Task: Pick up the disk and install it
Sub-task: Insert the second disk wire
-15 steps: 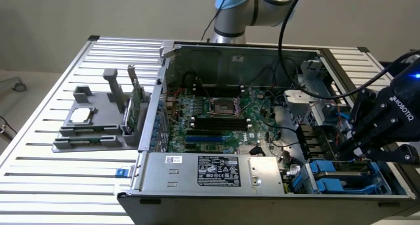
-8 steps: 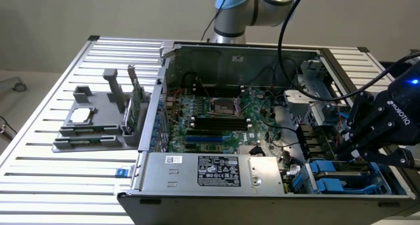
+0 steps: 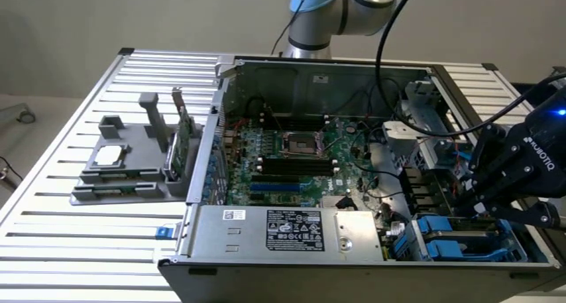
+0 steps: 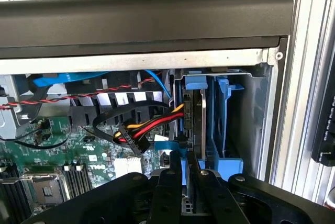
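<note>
Gripper [image 3: 484,207] is down at the drive bay corner of the open PC case [image 3: 309,266], on the exterior view's right. Jaws are narrow, closed on something thin, likely the disk [image 4: 203,124], at the cage's inner side — beside the thin grey slab standing upright in the blue carrier [image 4: 222,124]. So pickup looks done; the disk seems to be at the drive cage [image 3: 468,237], maybe partway seated. Can't tell from here whether it's fully home or latched, so I'd call the install in progress, not finished.

Around it:
- SATA power cable bundle [image 4: 149,127], yellow/red/black, just beside the bay, connector hanging loose near the carrier — looks like the closest snag risk.
- Twisted red/black wire pair [image 4: 78,94] runs across above the motherboard [image 3: 292,160].
- Blue ribbon-like cable [image 4: 63,79] under the case's top rail.
- Power supply [image 3: 283,230] sits next to the cage, towards the exterior view's left.
- Grey fixture [image 3: 132,164] outside the case on the slatted table [image 3: 79,243], holding a small square chip [image 3: 111,155] and a green circuit card [image 3: 181,147] on edge — well apart from the work.
</note>
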